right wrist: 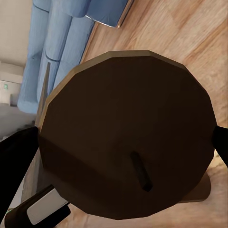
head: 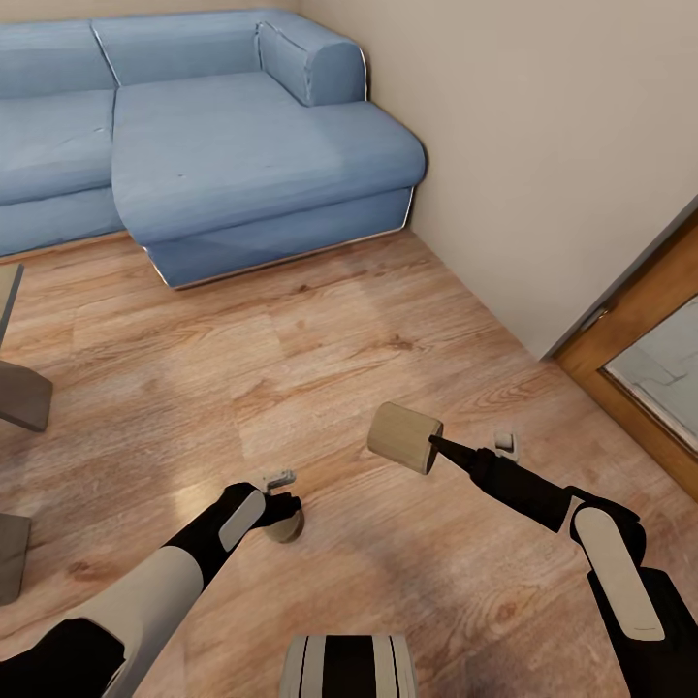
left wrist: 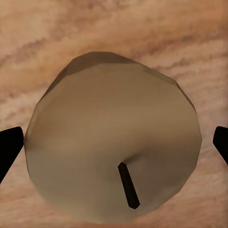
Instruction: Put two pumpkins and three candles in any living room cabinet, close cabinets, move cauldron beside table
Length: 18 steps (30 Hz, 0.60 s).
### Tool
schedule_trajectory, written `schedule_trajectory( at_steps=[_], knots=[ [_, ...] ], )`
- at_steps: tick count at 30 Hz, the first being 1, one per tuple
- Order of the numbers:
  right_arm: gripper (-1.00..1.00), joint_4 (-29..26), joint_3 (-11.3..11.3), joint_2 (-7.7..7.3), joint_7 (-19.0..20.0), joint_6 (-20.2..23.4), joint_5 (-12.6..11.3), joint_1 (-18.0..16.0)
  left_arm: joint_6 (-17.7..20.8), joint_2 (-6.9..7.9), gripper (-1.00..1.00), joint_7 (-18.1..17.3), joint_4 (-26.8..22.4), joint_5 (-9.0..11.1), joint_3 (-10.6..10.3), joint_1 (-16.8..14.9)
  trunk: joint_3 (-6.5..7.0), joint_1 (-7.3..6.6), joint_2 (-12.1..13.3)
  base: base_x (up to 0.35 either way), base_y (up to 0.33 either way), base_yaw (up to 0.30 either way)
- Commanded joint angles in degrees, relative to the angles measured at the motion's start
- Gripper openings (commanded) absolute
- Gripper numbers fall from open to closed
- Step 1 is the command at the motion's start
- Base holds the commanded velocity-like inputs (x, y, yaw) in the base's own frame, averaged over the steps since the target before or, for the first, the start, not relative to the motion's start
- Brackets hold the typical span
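Jaws of the right gripper (head: 433,441) hold a stubby tan cylinder candle (head: 404,437); left gripper (head: 284,508) jaws straddle a second olive candle (left wrist: 114,147) on the wooden floor (head: 291,368), grip unclear. Squeeze squarely before lifting.

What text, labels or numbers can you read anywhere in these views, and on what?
None readable: no words, brands or numbers stand on the candle in the right gripper, the candle between the left gripper's fingers, the blue sofa, the wood floor or the door.
A small green mark sits on a pale object far off; too small to read.
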Motion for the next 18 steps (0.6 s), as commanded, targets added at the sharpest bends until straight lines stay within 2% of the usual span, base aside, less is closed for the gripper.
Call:
schedule_trajectory(
  at_steps=[1,13,18],
  knots=[
    [-1.0,0.0,-0.09,0.01,0.27,0.31,0.04,-0.03,0.05,0.05,1.0,0.53,-0.1,0.62,-0.34,-0.03,-0.26,0.02,-0.03,0.0,0.0,0.0],
    [-1.0,0.0,-0.06,0.01,0.26,0.34,0.07,-0.03,0.0,0.05,1.0,0.53,-0.07,0.69,-0.34,-0.03,-0.48,0.04,-0.04,0.0,0.0,0.0],
    [-1.0,0.0,-0.09,0.0,0.26,0.32,0.08,-0.03,-0.02,0.05,1.0,0.53,-0.09,0.69,-0.34,-0.03,-1.36,0.14,-0.09,0.0,0.0,0.0]
  ],
)
